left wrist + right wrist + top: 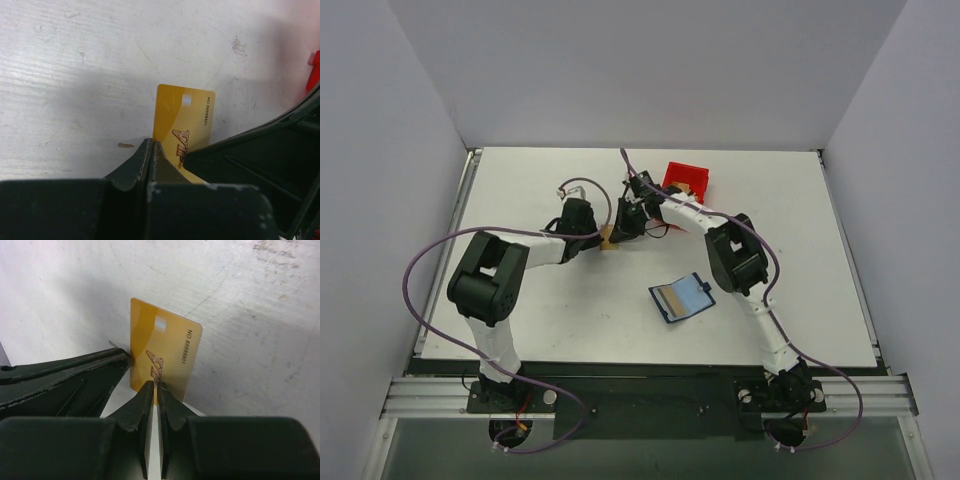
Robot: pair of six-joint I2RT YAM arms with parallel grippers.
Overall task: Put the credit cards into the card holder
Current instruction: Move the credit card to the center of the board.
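fingers (142, 405) of the right gripper (155, 389) and the left gripper (152, 147) are both shut against one gold credit card (165, 350) on mid-table. second credit card (675, 298) lies inside the single open navy card holder (703, 297). one red bin (686, 178) stands behind.

The left arm (490, 282) bends in from the left. The right arm (736, 256) reaches far and left. They meet at the far middle. The left gripper (604, 238) and right gripper (624, 228) both touch one card (182, 117), fingers squeezed tight.
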